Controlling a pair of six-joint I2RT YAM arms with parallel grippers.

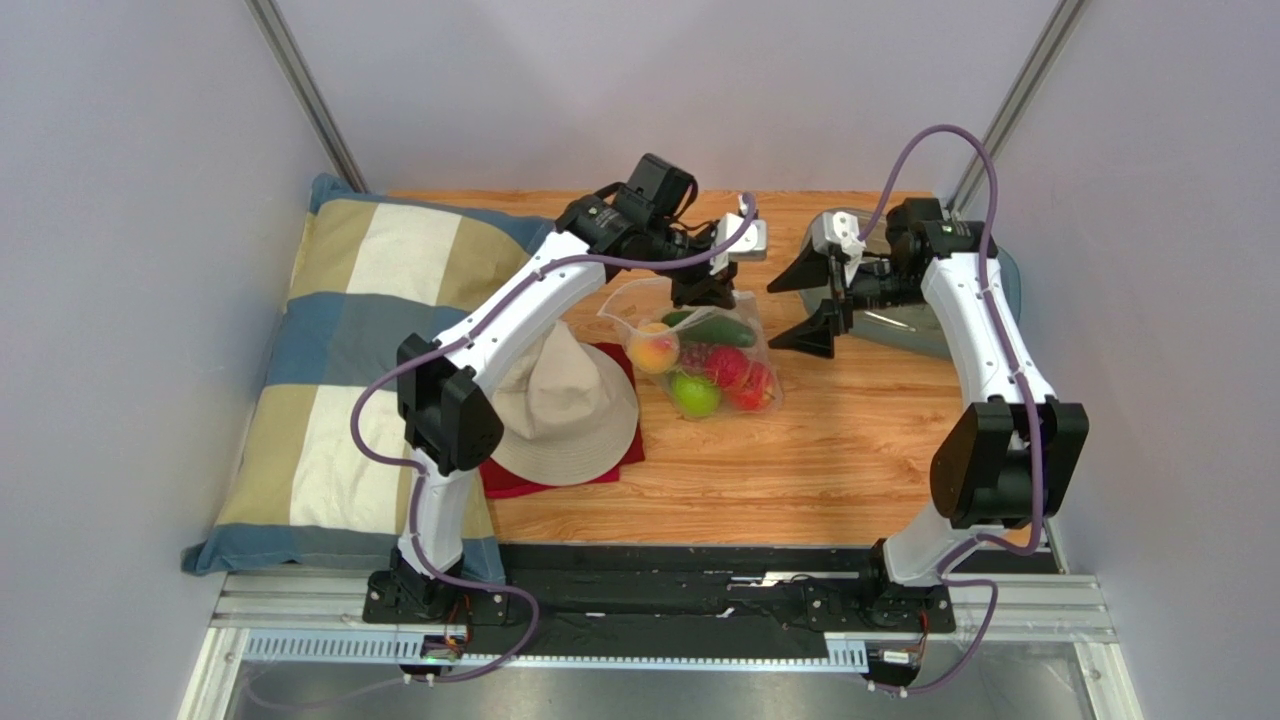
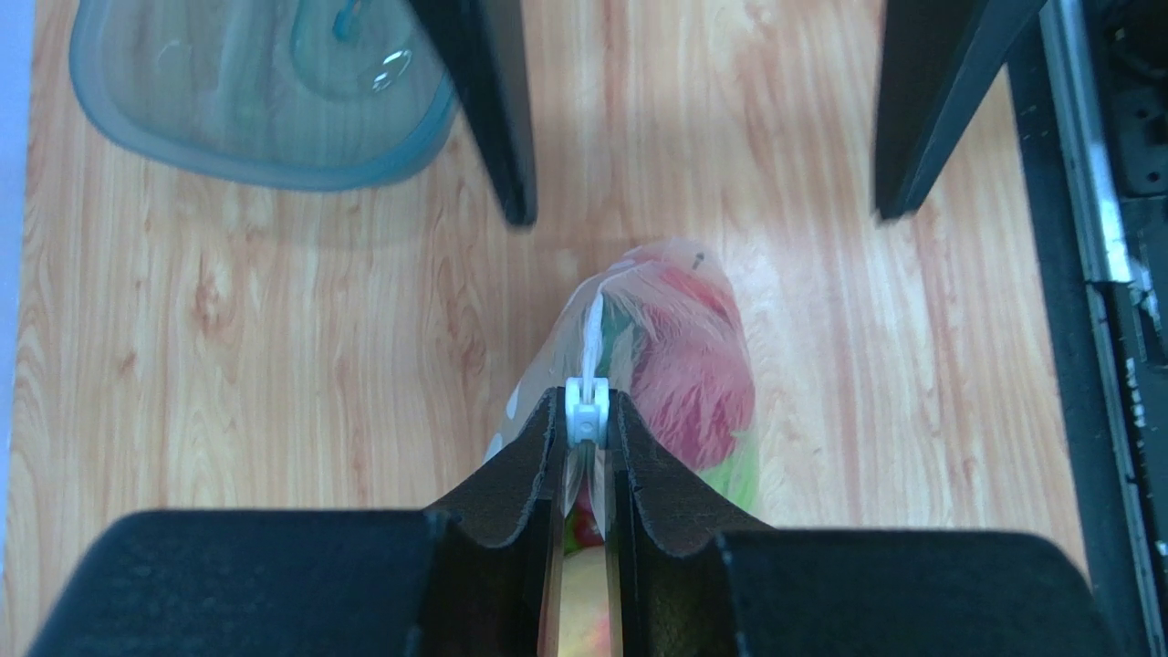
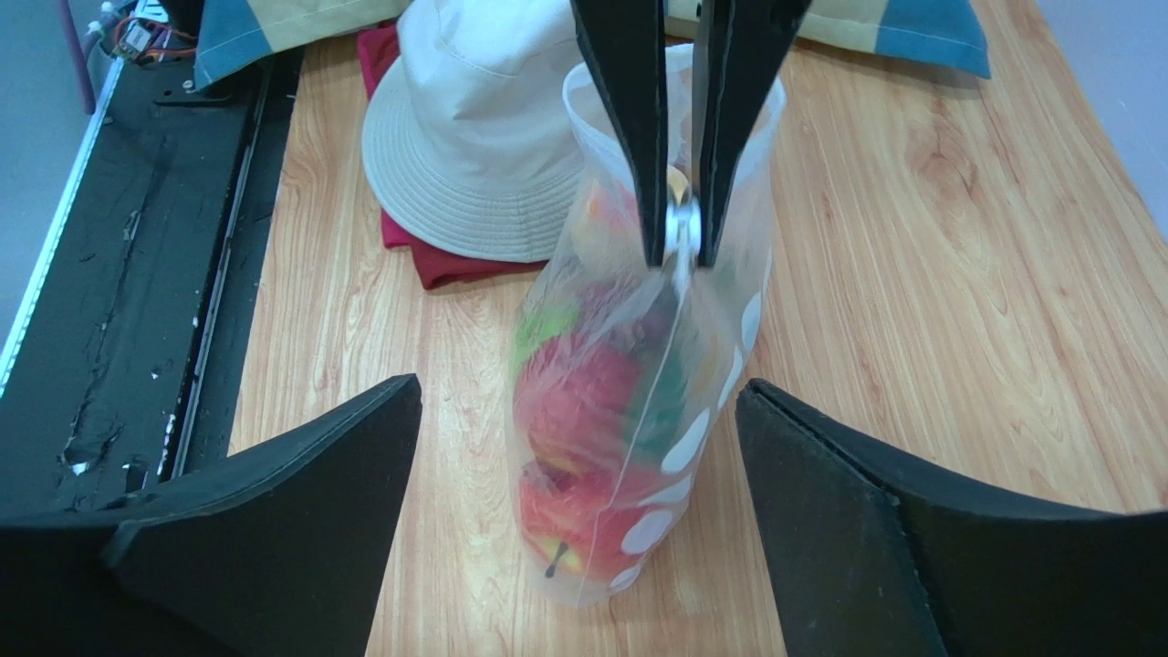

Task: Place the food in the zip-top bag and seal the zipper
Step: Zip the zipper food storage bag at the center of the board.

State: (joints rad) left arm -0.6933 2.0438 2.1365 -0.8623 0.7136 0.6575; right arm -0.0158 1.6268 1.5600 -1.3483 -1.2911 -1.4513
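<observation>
Overhead view, left to right. A checked pillow [image 1: 346, 360] lies along the left edge of the bench [image 1: 812, 465]. Beside it a pale hat [image 1: 571, 405] rests on a red cloth [image 1: 519, 480]. Neither appears to be involved in the task.

At centre is the zip-top bag [image 1: 706, 360], just right of the hat, with the food [image 1: 694, 393] already inside it. The left jaws are clenched on the bag's far mouth edge, probably to hold the zipper [image 2: 591, 342] taut while it is pressed closed.

The right jaws are released and spread wide, with nothing between them. They sit just right of the bag, between it and the grey tray [image 2: 206, 82], and look placed to brace the pouch or take the free end.

Both wrist views show the grasp itself: both fingertips [image 2: 624, 438] meet on a small white piece at the seal strip.

The right wrist view alone shows the bag hung from that pinch with its base clear of the wood. Beyond the pinch the mouth appears to gape, so sealing is judged unfinished.
</observation>
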